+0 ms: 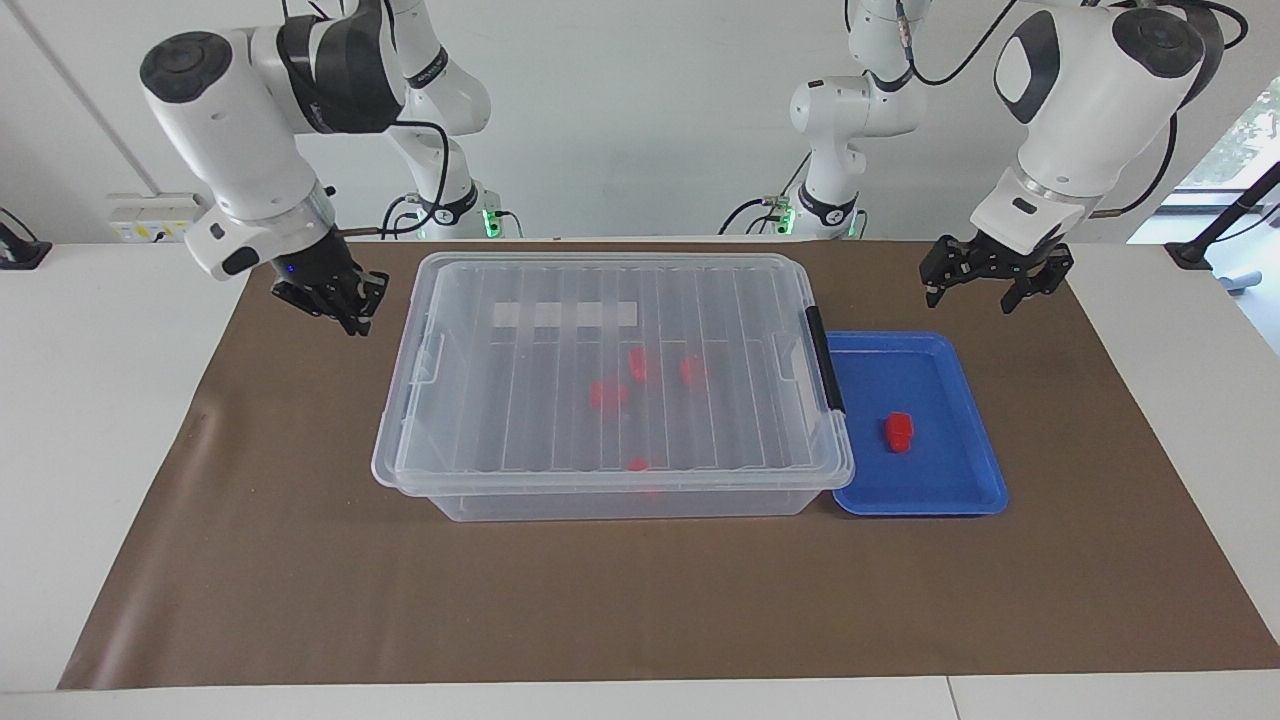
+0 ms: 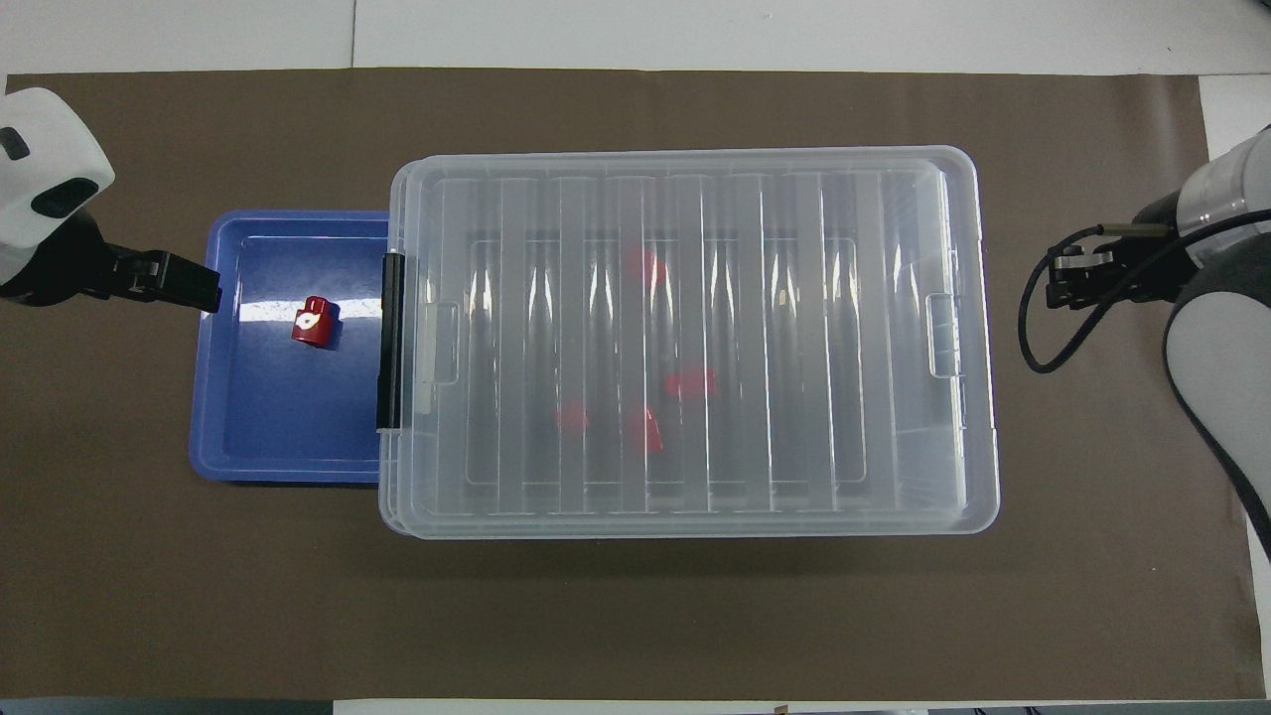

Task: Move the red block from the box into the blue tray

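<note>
One red block [image 1: 898,432] lies alone in the blue tray [image 1: 945,475], seen also in the overhead view [image 2: 315,323] in the tray [image 2: 278,417]. The tray sits against the black-latch end of the box [image 1: 600,330], whose clear lid is on. Several more red blocks [image 2: 690,382] show through the lid [image 2: 794,298]. My left gripper [image 1: 985,285] is open and empty, up in the air over the tray's rim toward the left arm's end [image 2: 179,283]. My right gripper [image 1: 335,300] hangs over the mat off the box's other end [image 2: 1067,278], apart from it.
A brown mat [image 1: 640,600] covers the table under the box and the tray. A white strip [image 1: 565,315] shows through the lid on the side nearer the robots. A black cable [image 2: 1033,328] loops by the right gripper.
</note>
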Motion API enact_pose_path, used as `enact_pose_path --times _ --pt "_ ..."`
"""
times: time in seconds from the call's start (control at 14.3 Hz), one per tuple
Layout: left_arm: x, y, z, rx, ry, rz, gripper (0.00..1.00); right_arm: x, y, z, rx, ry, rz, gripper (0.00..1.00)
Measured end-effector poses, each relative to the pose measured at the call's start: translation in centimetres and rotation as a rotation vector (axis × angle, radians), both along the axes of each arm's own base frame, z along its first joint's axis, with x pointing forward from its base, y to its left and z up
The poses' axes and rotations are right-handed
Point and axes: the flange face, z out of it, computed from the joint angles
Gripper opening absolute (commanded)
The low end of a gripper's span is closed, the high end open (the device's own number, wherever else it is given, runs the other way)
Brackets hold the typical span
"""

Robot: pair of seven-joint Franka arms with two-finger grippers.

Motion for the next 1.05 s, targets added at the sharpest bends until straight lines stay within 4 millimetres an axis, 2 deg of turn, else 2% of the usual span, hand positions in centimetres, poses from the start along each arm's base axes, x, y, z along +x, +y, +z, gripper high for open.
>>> enact_pose_path --times 0.21,0.49,1.05 --pt "-0.2 0.0 0.2 0.001 0.003 0.001 1.00 -1.7 -1.8 2.6 -0.006 0.000 -0.006 1.00" --pt "-0.5 0.3 0.8 -0.017 -0.003 0.011 1.00 -2.1 -4.5 2.8 -0.005 0.006 -0.043 1.00" --pt "-0.4 0.9 0.8 -0.020 -0.002 0.023 1.00 -2.1 -3.8 2.8 -0.006 0.006 -0.031 1.00"
